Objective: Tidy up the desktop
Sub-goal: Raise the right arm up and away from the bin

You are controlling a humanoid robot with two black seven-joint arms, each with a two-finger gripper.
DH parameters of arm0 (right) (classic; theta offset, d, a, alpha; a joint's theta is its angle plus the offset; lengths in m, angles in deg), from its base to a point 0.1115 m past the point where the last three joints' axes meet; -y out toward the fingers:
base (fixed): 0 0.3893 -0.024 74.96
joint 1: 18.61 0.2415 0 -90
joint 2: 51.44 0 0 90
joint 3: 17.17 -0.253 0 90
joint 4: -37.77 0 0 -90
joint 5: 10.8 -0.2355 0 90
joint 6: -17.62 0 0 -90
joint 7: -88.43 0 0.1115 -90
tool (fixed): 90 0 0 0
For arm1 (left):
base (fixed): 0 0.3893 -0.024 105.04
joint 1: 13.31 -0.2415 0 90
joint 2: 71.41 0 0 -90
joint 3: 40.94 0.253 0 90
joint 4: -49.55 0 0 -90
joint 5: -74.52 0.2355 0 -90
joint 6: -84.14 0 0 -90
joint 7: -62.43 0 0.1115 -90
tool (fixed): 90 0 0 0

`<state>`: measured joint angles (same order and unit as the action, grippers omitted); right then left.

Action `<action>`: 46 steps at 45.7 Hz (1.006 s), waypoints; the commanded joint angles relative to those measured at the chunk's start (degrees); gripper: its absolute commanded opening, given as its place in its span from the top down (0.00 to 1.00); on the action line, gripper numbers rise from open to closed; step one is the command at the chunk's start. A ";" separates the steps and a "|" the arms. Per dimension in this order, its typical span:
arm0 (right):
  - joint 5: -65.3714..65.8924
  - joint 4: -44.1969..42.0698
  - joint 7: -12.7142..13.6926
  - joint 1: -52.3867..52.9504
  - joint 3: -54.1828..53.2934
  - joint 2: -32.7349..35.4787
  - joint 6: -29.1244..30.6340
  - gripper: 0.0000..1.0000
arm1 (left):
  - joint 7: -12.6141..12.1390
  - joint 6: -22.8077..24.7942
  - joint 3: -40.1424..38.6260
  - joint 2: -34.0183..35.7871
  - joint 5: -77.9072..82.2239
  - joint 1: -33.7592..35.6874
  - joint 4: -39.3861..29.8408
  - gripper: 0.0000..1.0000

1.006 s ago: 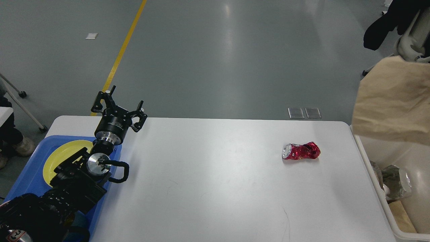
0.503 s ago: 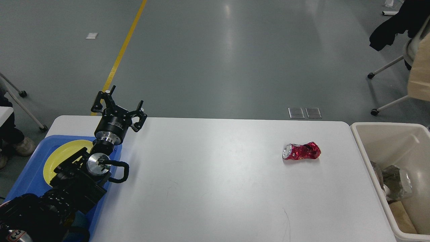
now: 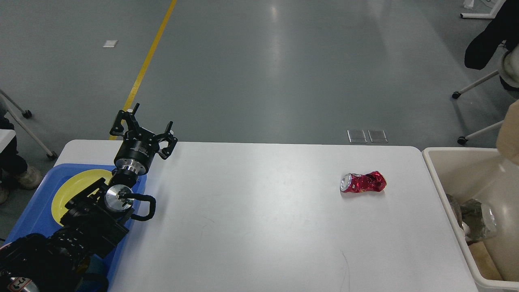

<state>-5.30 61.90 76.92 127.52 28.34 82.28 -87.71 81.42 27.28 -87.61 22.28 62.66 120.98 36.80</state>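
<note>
The desktop (image 3: 259, 211) is a large white tabletop filling the lower view. A crushed red can (image 3: 363, 182) lies on its side at the right of the desktop. My left gripper (image 3: 142, 125) is open and empty, raised above the desktop's far left corner, far from the can. Its arm comes in over the blue tray. My right gripper is out of view.
A blue tray (image 3: 32, 215) holding a yellow plate (image 3: 77, 184) sits at the desktop's left end. A beige bin (image 3: 450, 194) with crumpled waste inside stands off the right edge. A beige object (image 3: 510, 136) shows at the right edge above the bin. Grey floor lies beyond.
The large beige object that hung over the bin has moved away to the right, now only a sliver at the edge. My left arm and the can have not moved.
</note>
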 commanded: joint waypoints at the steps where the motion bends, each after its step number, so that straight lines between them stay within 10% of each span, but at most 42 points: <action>1: -0.05 -4.35 0.00 -7.60 -5.16 -4.43 -0.58 1.00 | 0.00 0.00 0.00 0.00 -0.01 0.00 0.00 0.03; 9: -0.05 -6.91 0.00 -13.49 -8.42 -8.39 -0.05 1.00 | 0.00 0.00 0.00 0.00 -0.01 0.00 0.00 0.03; 14: -0.05 -6.91 0.00 -15.78 -8.42 -9.53 0.30 0.16 | 0.00 0.00 0.00 0.00 -0.01 0.00 0.00 0.03; 18: -0.05 -6.91 0.00 -15.96 -8.42 -9.80 0.39 0.02 | 0.00 0.00 0.00 0.00 -0.01 0.00 0.00 0.03; 30: 0.04 -5.59 0.08 -13.50 -8.77 -9.27 6.53 0.00 | 0.00 0.00 0.00 0.00 -0.01 0.00 0.00 0.03; 46: 5.13 1.44 0.44 6.88 -3.41 -0.39 38.77 0.00 | 0.00 0.00 0.00 0.00 -0.01 0.00 0.00 0.03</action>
<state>-3.14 62.25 77.08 126.53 21.91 80.93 -60.26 81.42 27.28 -87.61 22.28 62.66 120.98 36.80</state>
